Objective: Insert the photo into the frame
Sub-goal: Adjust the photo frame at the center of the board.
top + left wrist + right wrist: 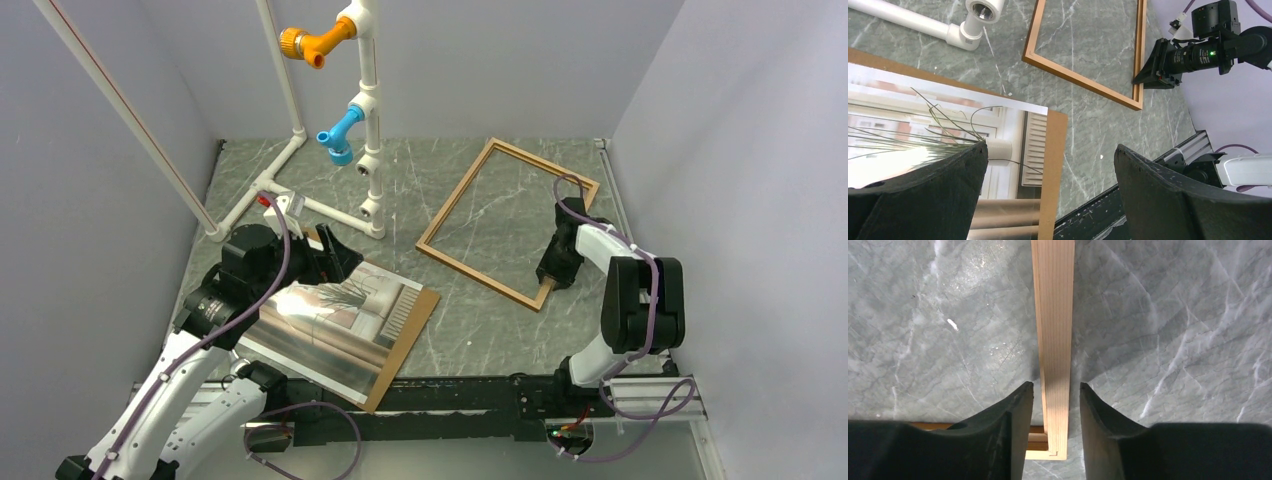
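Observation:
The photo (340, 320), a glossy print of a spiky plant, lies on a brown backing board (415, 322) at the front left. My left gripper (335, 255) hovers open over its far edge. In the left wrist view the wide jaws straddle the right edge of the photo (948, 125) and hold nothing. The frame (478, 275), thin light wood, lies flat at the centre right. My right gripper (548, 285) is at its near right corner. In the right wrist view the fingers (1015, 410) stand either side of the frame (1054, 315) rail with a small gap on each side.
A white PVC pipe stand (365, 120) with orange and blue fittings rises at the back left, its base pipes (963, 30) just beyond the board. Grey walls close the table on three sides. A black rail (450, 395) runs along the near edge.

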You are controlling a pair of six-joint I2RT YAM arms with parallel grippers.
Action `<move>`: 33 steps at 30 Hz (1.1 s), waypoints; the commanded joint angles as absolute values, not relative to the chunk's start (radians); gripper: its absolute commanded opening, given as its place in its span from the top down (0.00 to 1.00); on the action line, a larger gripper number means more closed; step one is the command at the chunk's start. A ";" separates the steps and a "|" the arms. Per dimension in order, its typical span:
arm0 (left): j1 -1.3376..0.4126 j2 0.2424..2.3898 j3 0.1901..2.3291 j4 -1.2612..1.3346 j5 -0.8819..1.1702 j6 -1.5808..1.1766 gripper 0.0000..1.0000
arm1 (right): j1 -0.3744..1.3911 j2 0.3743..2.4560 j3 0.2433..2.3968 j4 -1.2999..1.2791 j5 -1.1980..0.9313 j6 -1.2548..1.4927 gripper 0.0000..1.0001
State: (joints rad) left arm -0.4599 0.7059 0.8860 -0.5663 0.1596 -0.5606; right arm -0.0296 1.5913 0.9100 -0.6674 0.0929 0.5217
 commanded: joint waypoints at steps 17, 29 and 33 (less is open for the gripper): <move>-0.463 0.701 0.914 -0.575 0.143 -0.535 0.01 | 0.043 1.334 0.905 -0.611 0.029 0.444 0.01; -0.463 0.712 0.913 -0.572 0.147 -0.535 0.01 | 0.390 1.596 1.101 -0.647 0.158 0.445 0.00; -0.462 0.713 0.909 -0.572 0.146 -0.537 0.01 | 0.473 1.727 1.188 -0.652 0.150 0.434 0.00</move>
State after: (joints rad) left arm -0.4599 0.7128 0.8860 -0.5755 0.1524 -0.5571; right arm 0.4145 1.6413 1.0996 -0.6449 0.1299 0.4534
